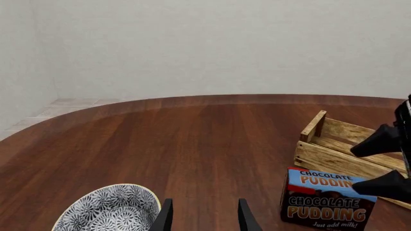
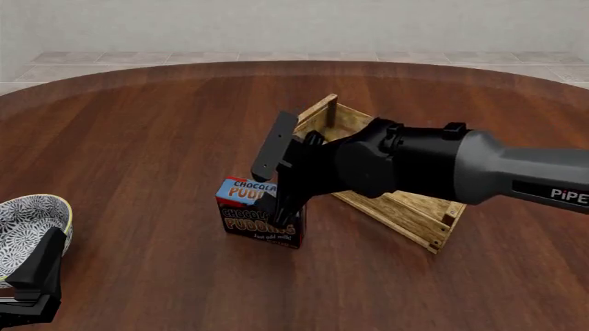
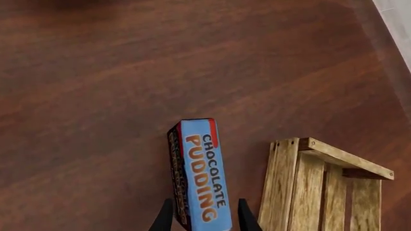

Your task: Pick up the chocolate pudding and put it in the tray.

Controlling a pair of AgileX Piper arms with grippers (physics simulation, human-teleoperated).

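Round dark-wood desk (image 2: 138, 152), plain pale wall and light tiled floor (image 2: 83, 69) behind.
Chocolate pudding (image 2: 241, 207) stood upright on the desk, just beside the tray (image 2: 414, 210) on its near-left side. Right tool (image 3: 202, 216) hung over the carton, its fingers (image 3: 165, 216) spread to either side of the blue top, not clearly touching. Left tool (image 1: 202, 216) was parted and held nothing, well left of the tray, beside a patterned bowl (image 2: 23, 221).
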